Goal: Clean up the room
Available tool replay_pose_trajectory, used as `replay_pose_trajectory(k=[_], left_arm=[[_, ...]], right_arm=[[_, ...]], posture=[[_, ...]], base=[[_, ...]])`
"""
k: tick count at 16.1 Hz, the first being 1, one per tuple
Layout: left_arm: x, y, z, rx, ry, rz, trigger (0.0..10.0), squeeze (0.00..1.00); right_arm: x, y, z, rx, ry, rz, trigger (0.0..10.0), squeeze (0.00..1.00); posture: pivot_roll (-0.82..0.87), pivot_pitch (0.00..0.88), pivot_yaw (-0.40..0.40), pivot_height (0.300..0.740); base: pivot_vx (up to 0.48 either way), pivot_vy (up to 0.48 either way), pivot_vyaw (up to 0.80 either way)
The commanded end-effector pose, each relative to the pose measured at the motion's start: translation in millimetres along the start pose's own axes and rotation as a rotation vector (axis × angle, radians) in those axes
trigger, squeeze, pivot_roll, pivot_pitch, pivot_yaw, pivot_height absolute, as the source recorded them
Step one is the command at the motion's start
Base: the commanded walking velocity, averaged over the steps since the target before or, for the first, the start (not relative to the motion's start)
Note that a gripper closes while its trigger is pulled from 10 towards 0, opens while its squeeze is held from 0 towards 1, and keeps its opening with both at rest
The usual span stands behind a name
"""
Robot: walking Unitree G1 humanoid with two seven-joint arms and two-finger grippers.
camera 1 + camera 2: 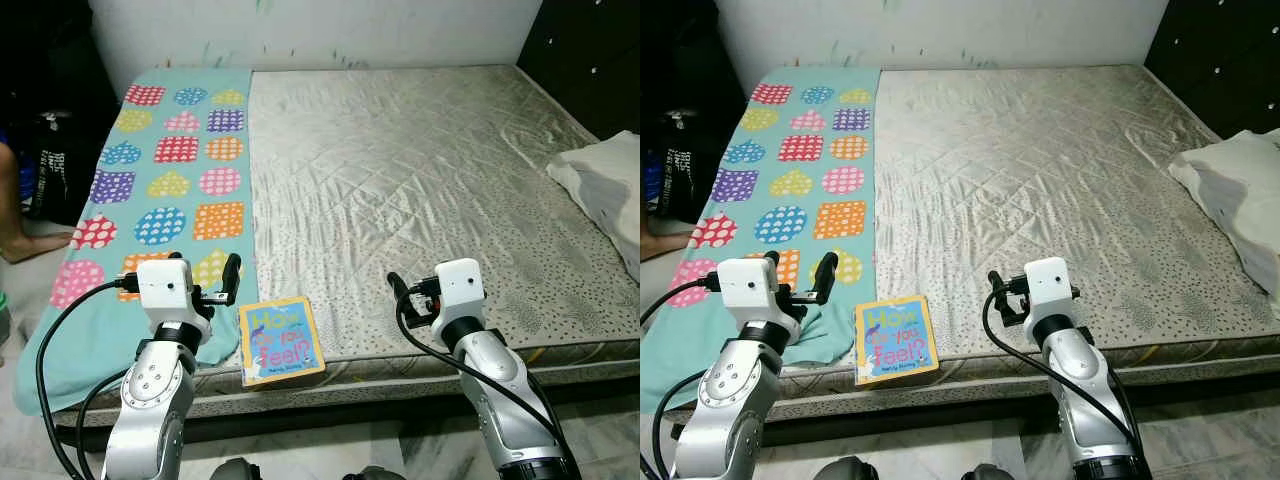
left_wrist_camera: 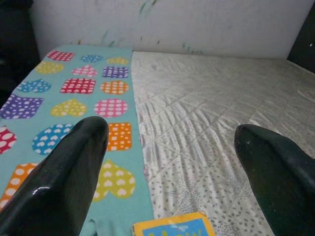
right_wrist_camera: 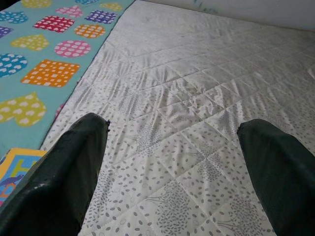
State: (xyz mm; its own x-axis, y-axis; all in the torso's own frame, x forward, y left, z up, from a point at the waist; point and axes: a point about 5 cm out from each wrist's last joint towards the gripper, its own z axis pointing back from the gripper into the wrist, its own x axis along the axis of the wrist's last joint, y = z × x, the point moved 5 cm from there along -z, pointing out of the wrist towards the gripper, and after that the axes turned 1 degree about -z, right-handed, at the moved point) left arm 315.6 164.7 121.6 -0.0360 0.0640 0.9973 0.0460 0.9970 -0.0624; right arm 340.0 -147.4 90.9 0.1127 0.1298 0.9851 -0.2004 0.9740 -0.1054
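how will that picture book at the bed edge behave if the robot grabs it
The picture book looks thin and flat, so probably light and fairly stiff. It juts out over the edge of the mattress, so a finger could get under it there. Its near edge sits past the mattress edge, so a push toward the robot would likely tip it to the floor.

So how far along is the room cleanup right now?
Barely started, it looks like. Nothing is in hand: the left claw and right claw are both open over the near edge of the bed. Left to do: the book lies at that edge beside the patterned blanket, nearer the left claw, and a pillow sits at the right side.
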Motion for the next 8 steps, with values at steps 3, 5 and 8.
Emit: replay_pose_trajectory(k=[3, 5, 8], left_arm=[[3.7, -0.9, 1.4, -0.007, -0.011, 0.002, 10.0, 0.0], [3.4, -0.9, 1.3, -0.007, -0.011, 0.003, 10.0, 0.0], [3.3, -0.9, 1.2, -0.007, -0.011, 0.004, 10.0, 0.0]], right_arm=[[-1.8, -1.0, 0.8, 0.004, 0.009, 0.005, 10.0, 0.0], [-2.5, -0.9, 1.1, 0.005, 0.012, 0.005, 10.0, 0.0], [-2.5, -0.7, 0.8, 0.006, 0.012, 0.008, 10.0, 0.0]], posture=[[-0.01, 0.117, -0.014, 0.692], [-0.01, 0.12, -0.015, 0.692], [-0.01, 0.119, -0.016, 0.692]], base=[[0.249, 0.0, 0.0], [0.255, 0.0, 0.0], [0.265, 0.0, 0.0]])
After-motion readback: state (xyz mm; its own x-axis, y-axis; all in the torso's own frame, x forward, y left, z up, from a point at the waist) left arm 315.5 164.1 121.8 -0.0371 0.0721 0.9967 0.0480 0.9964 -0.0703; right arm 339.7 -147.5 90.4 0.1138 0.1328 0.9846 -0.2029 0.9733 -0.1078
